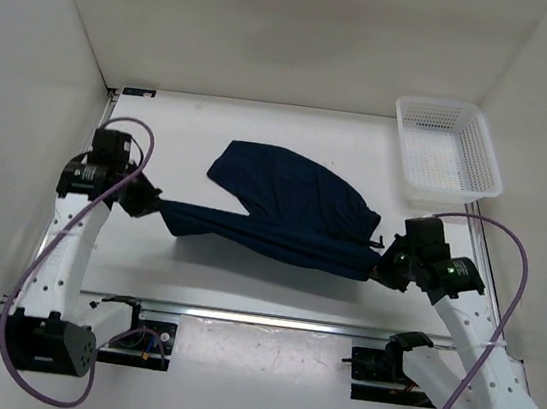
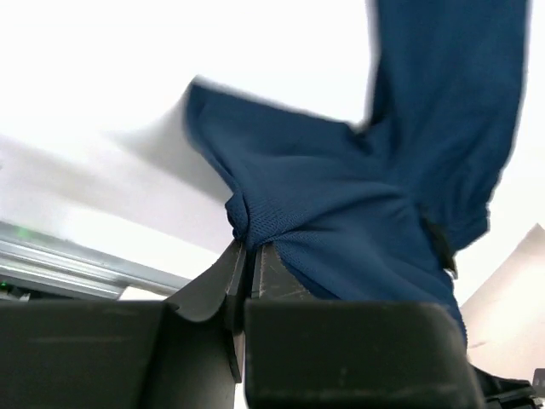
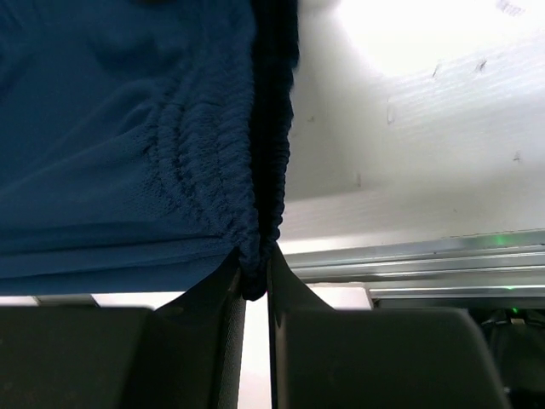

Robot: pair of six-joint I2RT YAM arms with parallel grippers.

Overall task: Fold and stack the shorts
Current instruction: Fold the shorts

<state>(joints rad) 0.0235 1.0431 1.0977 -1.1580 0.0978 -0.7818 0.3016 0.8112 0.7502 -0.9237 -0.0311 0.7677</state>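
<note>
From above, my left pincer (image 1: 148,198) and right pincer (image 1: 378,271) each pinch one end of the shorts (image 1: 288,211). Their near edge is stretched between the two over the middle of the table (image 1: 241,296), and the rest trails toward the back wall. If I pull the ends apart any harder, I judge the thinner hold could slip; if I swing unevenly, the fold would land skewed. The white basket (image 1: 447,152) sits at the far right corner, just behind my right arm, and could catch a wide sweep. In the left wrist view, my left pincer (image 2: 249,256) is closed on only a small tuck of navy cloth at its very tips, which looks like the weakest point. In the right wrist view, my right pincer (image 3: 254,273) clamps the gathered waistband, a thicker bite. The metal rail (image 3: 409,256) lies close by, where hanging fabric might snag.
</note>
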